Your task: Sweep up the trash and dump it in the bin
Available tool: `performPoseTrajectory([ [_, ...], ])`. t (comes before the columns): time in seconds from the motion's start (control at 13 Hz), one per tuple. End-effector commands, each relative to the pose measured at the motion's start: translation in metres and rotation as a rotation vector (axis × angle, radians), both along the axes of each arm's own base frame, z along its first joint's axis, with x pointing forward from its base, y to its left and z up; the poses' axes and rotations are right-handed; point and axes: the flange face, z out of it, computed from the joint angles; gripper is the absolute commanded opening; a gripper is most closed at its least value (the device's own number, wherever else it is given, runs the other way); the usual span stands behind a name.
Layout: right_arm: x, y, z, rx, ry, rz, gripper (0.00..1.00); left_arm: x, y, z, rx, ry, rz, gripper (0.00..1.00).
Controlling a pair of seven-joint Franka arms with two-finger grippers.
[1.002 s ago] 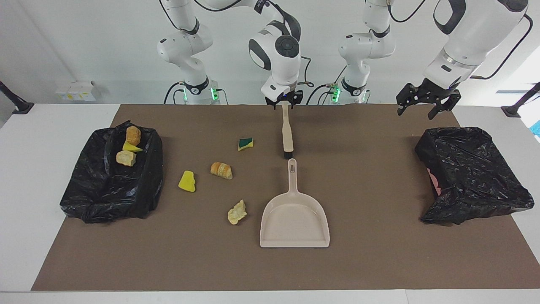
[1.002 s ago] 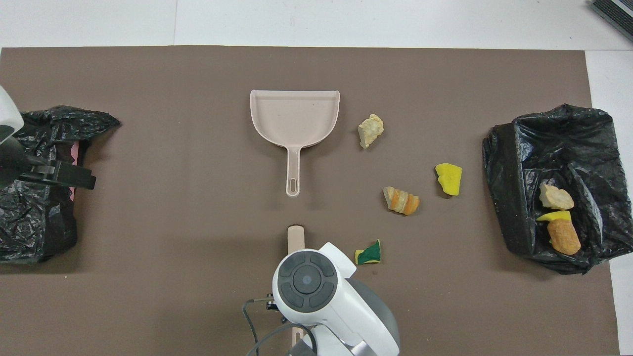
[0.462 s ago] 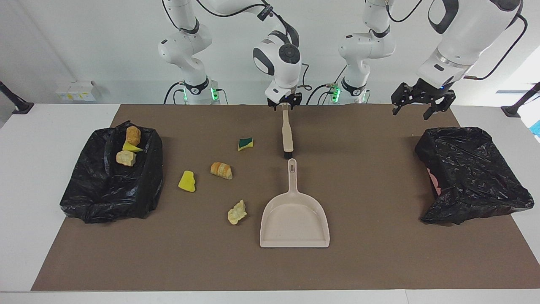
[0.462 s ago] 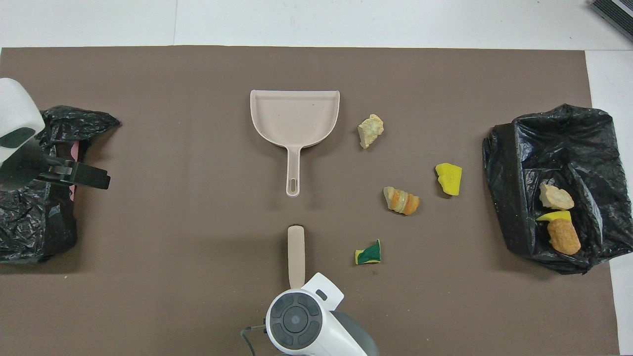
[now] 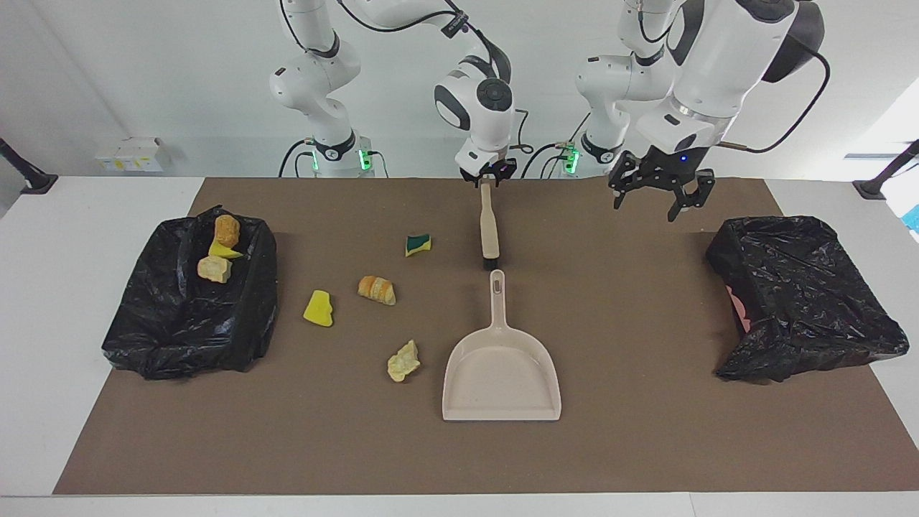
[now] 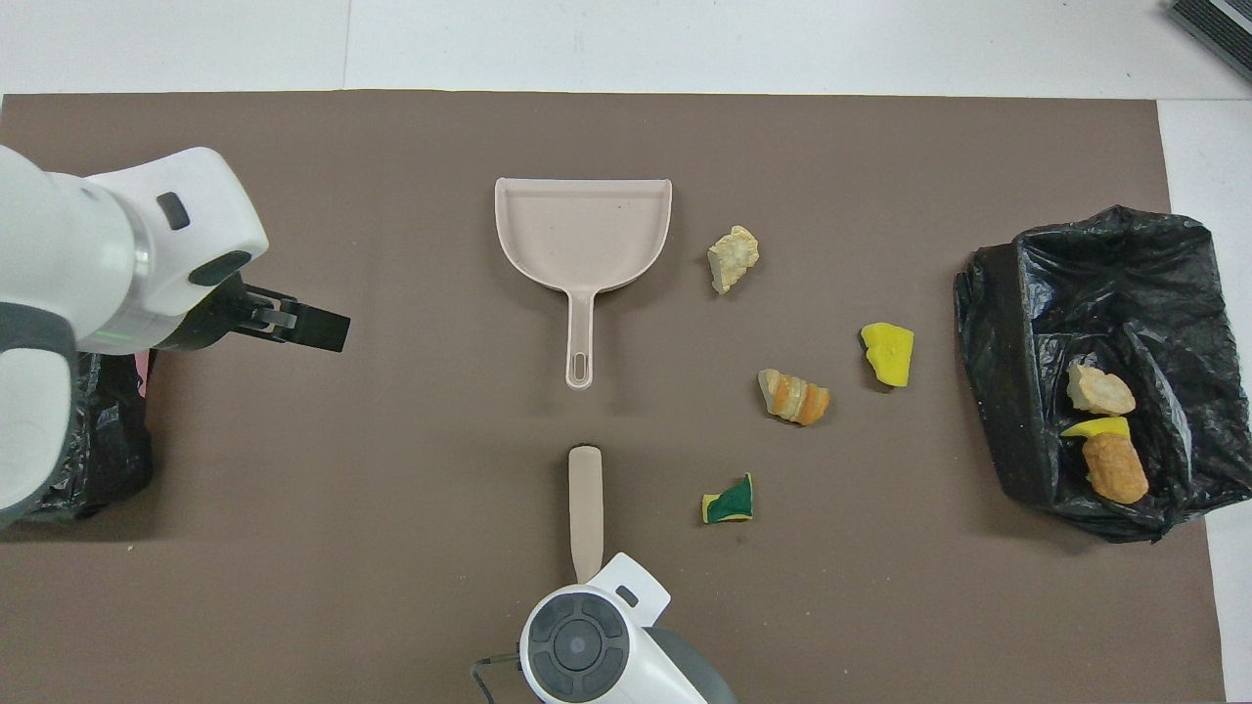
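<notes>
Bin (image 5: 187,316) by right arm: three trash pieces (image 5: 215,268). Left hand (image 5: 659,202) spread; right hand (image 5: 487,177) closing on brush handle (image 5: 488,222), overhead hidden.

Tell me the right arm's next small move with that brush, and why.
Probably lift the brush by its handle and carry it toward the green-and-yellow sponge. The right gripper sits at the handle's end nearest the robots, apparently closing on it, the brush still flat on the mat. Four trash bits lie loose beside the dustpan.
</notes>
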Motion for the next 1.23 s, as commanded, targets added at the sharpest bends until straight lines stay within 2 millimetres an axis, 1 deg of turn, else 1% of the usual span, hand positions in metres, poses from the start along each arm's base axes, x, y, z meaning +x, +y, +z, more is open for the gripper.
performPoseTrajectory([
  [0.0,-0.003,-0.001,0.002,0.001,0.009,-0.079,0.0,0.012,-0.034,-0.035,0.016,0.023,-0.004,1.0],
  [0.08,-0.003,-0.001,0.003,-0.008,0.009,-0.105,0.0,0.021,-0.044,-0.05,0.013,0.037,0.01,1.0],
  [0.15,-0.003,-0.002,0.004,-0.025,0.011,-0.149,0.0,0.025,-0.065,-0.06,0.004,0.024,0.003,1.0],
  [0.23,-0.004,-0.004,0.011,-0.037,0.009,-0.166,0.0,0.028,-0.077,-0.072,-0.002,0.024,0.005,1.0],
  [0.31,-0.004,-0.01,0.022,-0.039,0.006,-0.17,0.0,0.033,-0.092,-0.093,0.001,0.045,0.004,1.0],
  [0.39,-0.005,-0.024,0.035,-0.052,0.011,-0.186,0.0,0.033,-0.125,-0.115,0.011,0.063,-0.01,1.0],
  [0.46,-0.004,-0.042,0.045,-0.054,0.005,-0.207,0.0,0.038,-0.138,-0.129,0.026,0.058,0.0,1.0],
  [0.54,-0.002,-0.063,0.052,-0.056,-0.002,-0.237,0.0,0.038,-0.147,-0.135,0.022,0.052,0.024,1.0],
  [0.62,-0.003,-0.085,0.057,-0.066,-0.002,-0.268,0.0,0.031,-0.166,-0.141,0.013,0.046,0.008,1.0],
  [0.69,-0.001,-0.105,0.06,-0.082,0.007,-0.303,0.0,0.024,-0.181,-0.155,0.018,0.057,0.001,1.0],
  [0.77,0.0,-0.118,0.066,-0.092,0.012,-0.329,0.0,0.023,-0.188,-0.161,0.013,0.055,0.022,1.0],
  [0.85,0.006,-0.13,0.068,-0.122,0.027,-0.385,0.0,0.022,-0.193,-0.165,0.002,0.039,0.042,1.0],
  [0.92,0.007,-0.138,0.07,-0.161,0.022,-0.423,0.0,0.015,-0.203,-0.176,-0.003,0.038,0.06,1.0],
  [1.0,0.007,-0.141,0.069,-0.187,0.021,-0.489,0.0,0.012,-0.208,-0.182,-0.008,0.033,0.064,1.0],
  [1.08,0.006,-0.141,0.068,-0.208,0.022,-0.555,0.0,0.012,-0.208,-0.184,-0.01,0.031,0.066,1.0],
  [1.16,0.005,-0.139,0.068,-0.212,0.031,-0.607,0.0,0.009,-0.216,-0.197,-0.002,0.046,0.063,1.0],
])
